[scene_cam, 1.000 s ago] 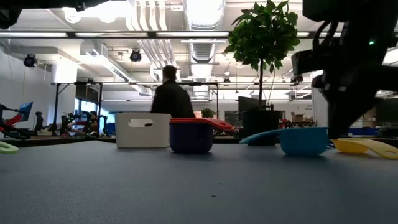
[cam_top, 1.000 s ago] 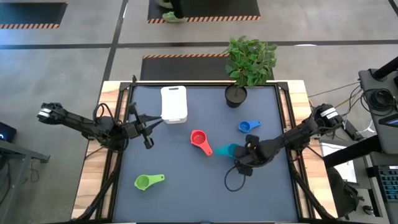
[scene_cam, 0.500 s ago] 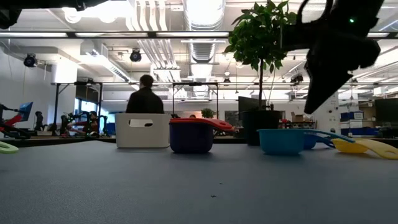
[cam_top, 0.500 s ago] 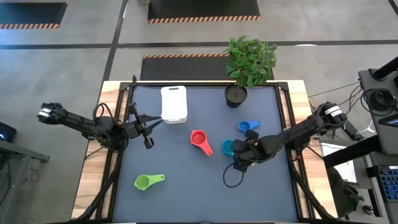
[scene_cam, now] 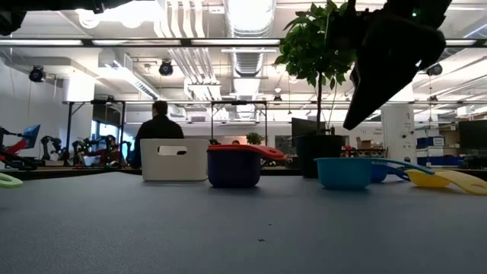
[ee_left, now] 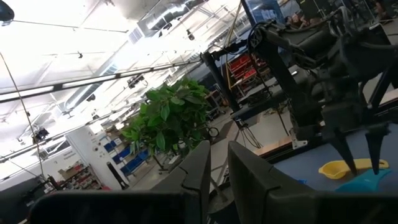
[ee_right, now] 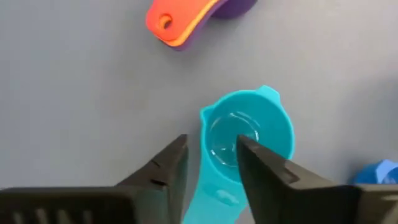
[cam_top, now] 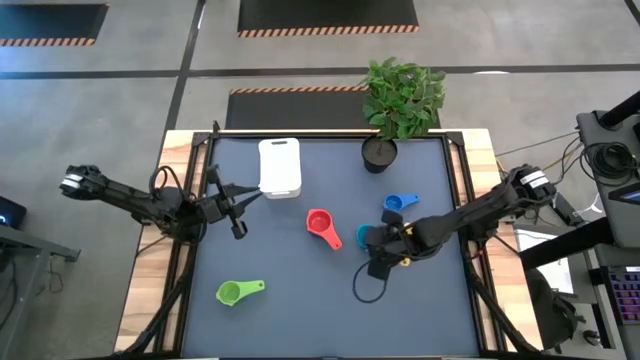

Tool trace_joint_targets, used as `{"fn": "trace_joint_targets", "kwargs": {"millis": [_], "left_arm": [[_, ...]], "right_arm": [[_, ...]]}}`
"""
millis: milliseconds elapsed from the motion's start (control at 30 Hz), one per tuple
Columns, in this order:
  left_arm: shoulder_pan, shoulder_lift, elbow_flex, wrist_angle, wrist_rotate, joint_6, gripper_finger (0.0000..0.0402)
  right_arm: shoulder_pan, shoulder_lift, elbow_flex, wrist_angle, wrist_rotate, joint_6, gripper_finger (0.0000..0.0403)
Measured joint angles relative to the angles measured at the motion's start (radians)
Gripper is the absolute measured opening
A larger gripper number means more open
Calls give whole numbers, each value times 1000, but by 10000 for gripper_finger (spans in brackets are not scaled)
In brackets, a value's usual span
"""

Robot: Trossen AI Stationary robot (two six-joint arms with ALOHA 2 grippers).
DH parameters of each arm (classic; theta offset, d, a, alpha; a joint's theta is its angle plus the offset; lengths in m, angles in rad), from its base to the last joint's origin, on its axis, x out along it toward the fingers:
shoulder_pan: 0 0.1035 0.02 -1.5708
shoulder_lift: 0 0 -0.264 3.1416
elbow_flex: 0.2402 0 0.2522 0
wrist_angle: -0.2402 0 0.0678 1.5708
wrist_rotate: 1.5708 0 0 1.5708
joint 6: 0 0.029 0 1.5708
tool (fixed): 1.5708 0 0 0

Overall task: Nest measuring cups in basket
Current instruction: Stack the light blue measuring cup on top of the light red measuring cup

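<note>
1. Right now my right gripper (ee_right: pixel 210 163) hangs over the teal cup (ee_right: pixel 249 134), fingers (ee_right: pixel 264 163) apart, straddling its handle.
2. That cup sits upright on the table (cam_top: pixel 300 260), beside the red cup (cam_top: pixel 320 226) and blue cup (cam_top: pixel 397 204).
3. My left gripper (cam_top: pixel 238 203) waits near the basket (cam_top: pixel 280 166), fingers nearly together, empty.
4. Green cup (cam_top: pixel 236 292) lies well apart.

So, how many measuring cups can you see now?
7: green near the table's front left; red, orange and purple stacked mid-table; teal under the right gripper; blue nearer the plant; yellow beside teal, mostly hidden from above.
</note>
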Motion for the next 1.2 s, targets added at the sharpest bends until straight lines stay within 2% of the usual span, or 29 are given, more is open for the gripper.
{"fn": "trace_joint_targets", "kwargs": {"millis": [167, 300, 533, 867, 1067, 1200], "left_arm": [[0, -1, 0, -1, 0, 0, 38], [0, -1, 0, -1, 0, 0, 38], [0, 0, 0, 0, 0, 0, 38], [0, 0, 0, -1, 0, 0, 38], [0, -1, 0, 0, 0, 0, 38], [0, -1, 0, 0, 0, 0, 38]], "right_arm": [[-9, 48, 0, 20, 3, -41, 178], [-16, 90, 0, 30, 3, -54, 181], [-17, 153, -1, 30, 3, -57, 132], [-17, 175, -1, 30, 2, -82, 20], [-21, 133, 7, -2, -6, -92, 15], [-56, 116, 91, -92, -5, -126, 14]]}}
